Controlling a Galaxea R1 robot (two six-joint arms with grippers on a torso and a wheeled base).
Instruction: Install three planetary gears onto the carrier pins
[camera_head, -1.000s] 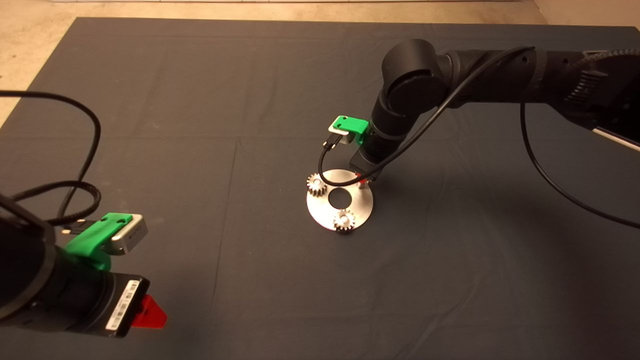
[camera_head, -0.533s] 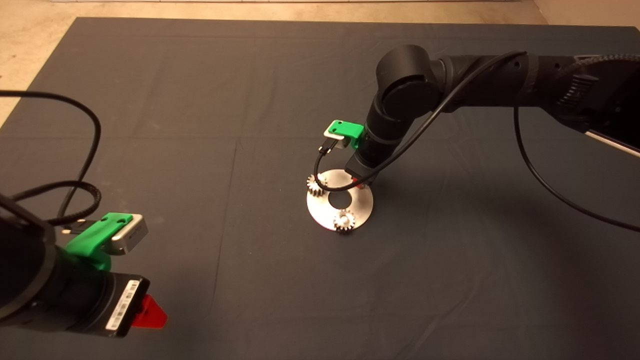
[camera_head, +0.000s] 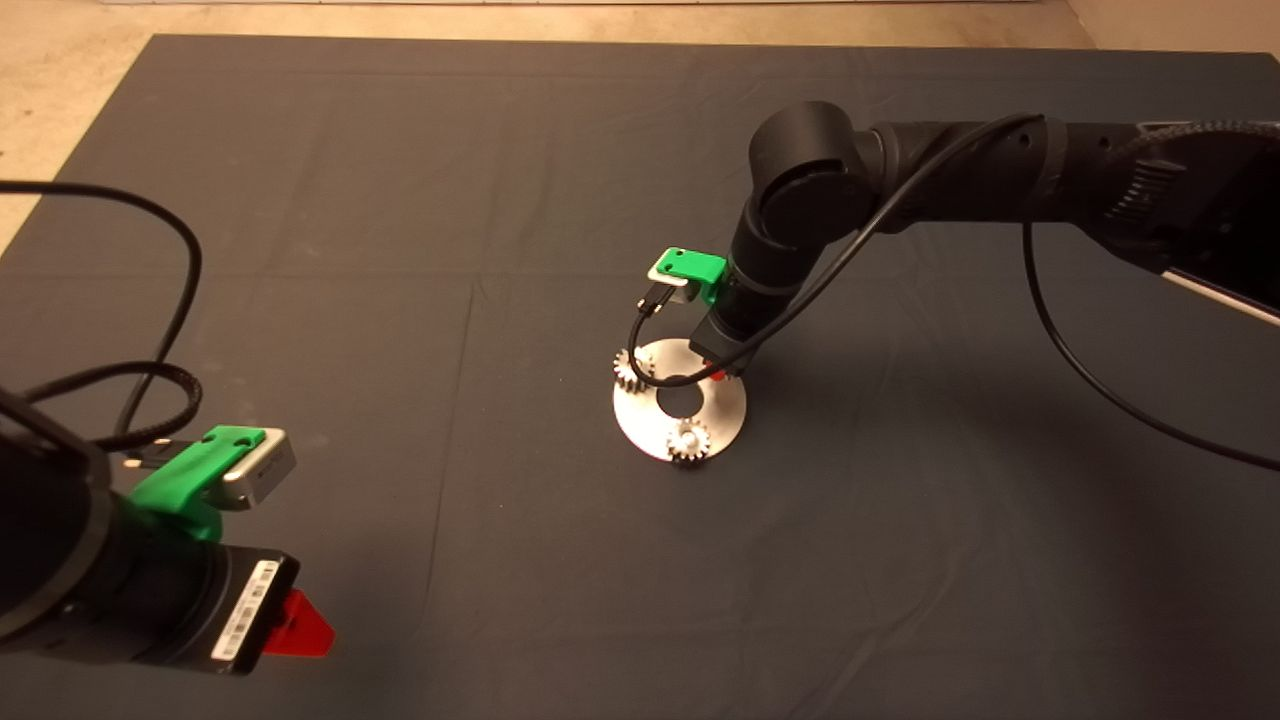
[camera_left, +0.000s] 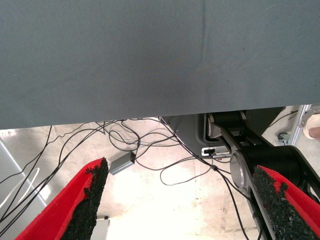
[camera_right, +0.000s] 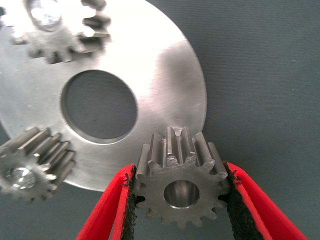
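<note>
Here the dark mat (camera_head: 400, 300) carries the silver disc (camera_head: 730, 415) — two planetary gears (camera_right: 35, 167) seated; right gripper (camera_right: 177, 220) jaws pinch a third gear (camera_right: 180, 182), left gripper (camera_left: 180, 205) jaws parted, empty.

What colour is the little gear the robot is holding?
Silvery grey metal. The held gear shows best in the right wrist view, pinched in the right gripper.

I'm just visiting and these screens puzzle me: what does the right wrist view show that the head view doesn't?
Only the right wrist view shows the third gear clamped between the right gripper's red fingers, over the disc's edge, its bore empty; no pin shows under it.

Only the head view shows most of the mat, the right arm reaching down over the disc, and the left gripper waiting at the lower left.

Both show the silver disc with its central hole and two gears already seated on pins.
</note>
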